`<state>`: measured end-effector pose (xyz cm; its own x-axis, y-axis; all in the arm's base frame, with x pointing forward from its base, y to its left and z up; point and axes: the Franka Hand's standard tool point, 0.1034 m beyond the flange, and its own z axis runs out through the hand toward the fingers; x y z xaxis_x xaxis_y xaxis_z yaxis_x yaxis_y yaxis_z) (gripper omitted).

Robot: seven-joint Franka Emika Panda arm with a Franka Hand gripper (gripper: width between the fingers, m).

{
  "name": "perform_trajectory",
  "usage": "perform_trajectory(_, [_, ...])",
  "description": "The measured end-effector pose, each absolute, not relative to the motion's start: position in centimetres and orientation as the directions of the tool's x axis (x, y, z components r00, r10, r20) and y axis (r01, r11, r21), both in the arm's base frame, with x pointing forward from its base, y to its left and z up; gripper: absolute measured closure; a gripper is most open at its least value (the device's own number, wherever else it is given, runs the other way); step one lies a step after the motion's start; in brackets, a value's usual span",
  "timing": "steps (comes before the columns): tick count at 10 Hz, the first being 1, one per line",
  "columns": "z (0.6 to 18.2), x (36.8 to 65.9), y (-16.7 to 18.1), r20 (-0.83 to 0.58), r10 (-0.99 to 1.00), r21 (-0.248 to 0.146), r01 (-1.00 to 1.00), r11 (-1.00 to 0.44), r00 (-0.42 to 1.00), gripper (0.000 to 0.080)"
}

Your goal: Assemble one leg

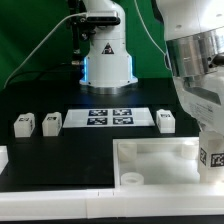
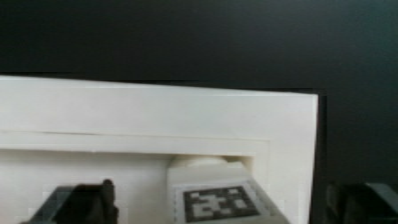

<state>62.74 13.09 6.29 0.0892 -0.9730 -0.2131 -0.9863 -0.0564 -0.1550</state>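
In the wrist view one leg [image 2: 217, 195], a white block with a black-and-white tag, stands upright against the inside corner of the white tabletop [image 2: 160, 115]. My gripper [image 2: 222, 207] straddles it, and its dark fingers [image 2: 80, 200] stand apart from the leg on both sides, so the jaws are open. In the exterior view the same leg [image 1: 215, 158] shows at the right edge under my gripper [image 1: 210, 148], at the right end of the tabletop [image 1: 150, 152]. Three more legs lie on the black table: two at the left [image 1: 22, 125] [image 1: 50, 123] and one beside the marker board [image 1: 167, 120].
The marker board [image 1: 110, 118] lies flat in the middle behind the tabletop. The robot base [image 1: 108, 55] stands at the back. A white part [image 1: 3, 158] pokes in at the exterior view's left edge. A round socket [image 1: 130, 180] shows at the tabletop's near corner.
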Motion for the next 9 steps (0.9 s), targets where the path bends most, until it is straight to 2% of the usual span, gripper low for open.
perform_trajectory(2, [6.7, 62.8, 12.9, -0.119, -0.879, -0.217, -0.876, -0.430, 0.461, 0.0153])
perform_trajectory(3, [6.8, 62.9, 13.0, -0.068, -0.800, -0.224, -0.790, -0.570, 0.596, 0.0153])
perform_trajectory(6, [6.7, 62.9, 12.8, -0.004, -0.621, -0.229, -0.606, -0.762, 0.783, 0.0151])
perform_trajectory(8, [7.1, 63.5, 12.3, 0.084, -0.338, -0.175, -0.320, -0.931, 0.938, 0.0151])
perform_trajectory(9, [7.3, 63.8, 12.2, 0.115, -0.218, -0.149, -0.200, -0.968, 0.969, 0.0151])
